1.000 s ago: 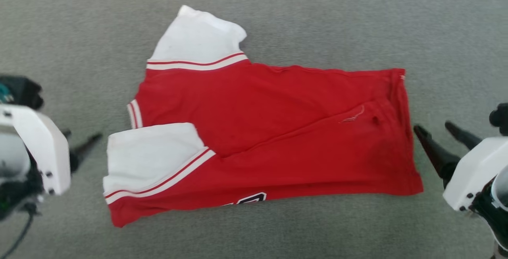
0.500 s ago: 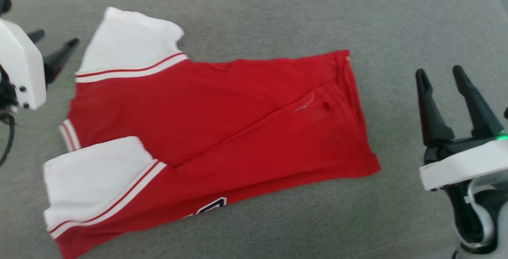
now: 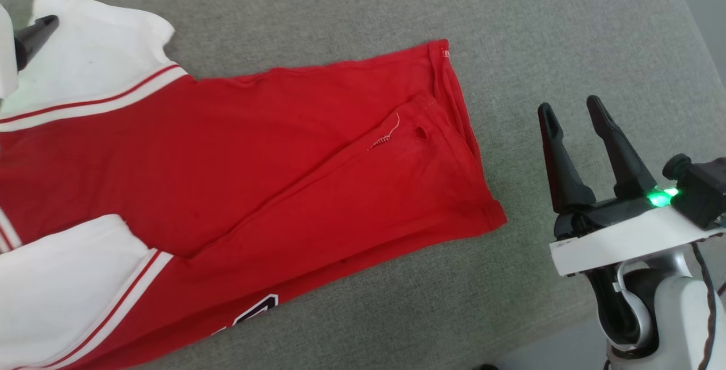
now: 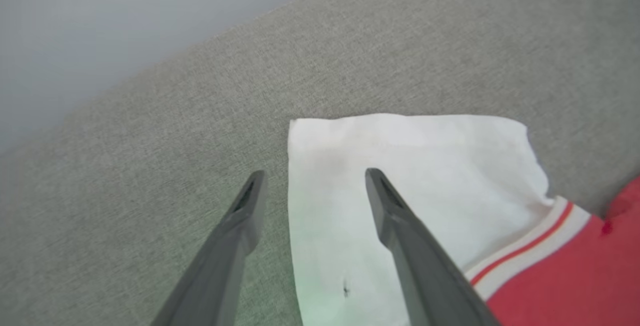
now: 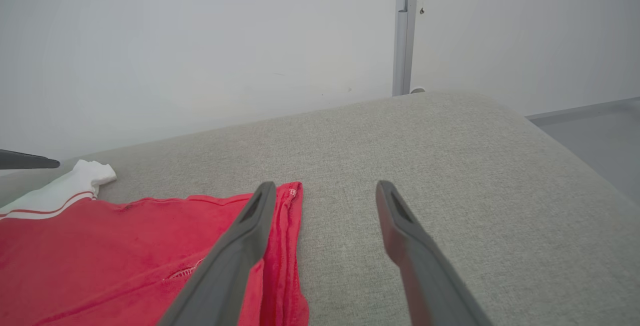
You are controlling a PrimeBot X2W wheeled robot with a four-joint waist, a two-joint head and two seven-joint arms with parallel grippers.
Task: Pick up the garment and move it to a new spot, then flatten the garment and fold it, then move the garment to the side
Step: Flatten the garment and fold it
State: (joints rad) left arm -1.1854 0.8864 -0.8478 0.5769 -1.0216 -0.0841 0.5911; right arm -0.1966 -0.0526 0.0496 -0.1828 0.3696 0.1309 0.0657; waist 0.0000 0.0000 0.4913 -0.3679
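Spreading beyond garment (image 3: 255, 177) hem: grey cushion (image 3: 567, 35).

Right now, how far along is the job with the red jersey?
Partway, it seems: the garment lies flat on the grey cushion, one long edge already folded over. In hand: nothing is gripped; the left claw hovers open at the white sleeve, the right claw open beside the hem. Left: likely folding it across, then moving it to the side.

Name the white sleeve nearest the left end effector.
The far white sleeve, at the head view's upper left: the left end effector straddles its edge. The near white sleeve lies by the lettering.
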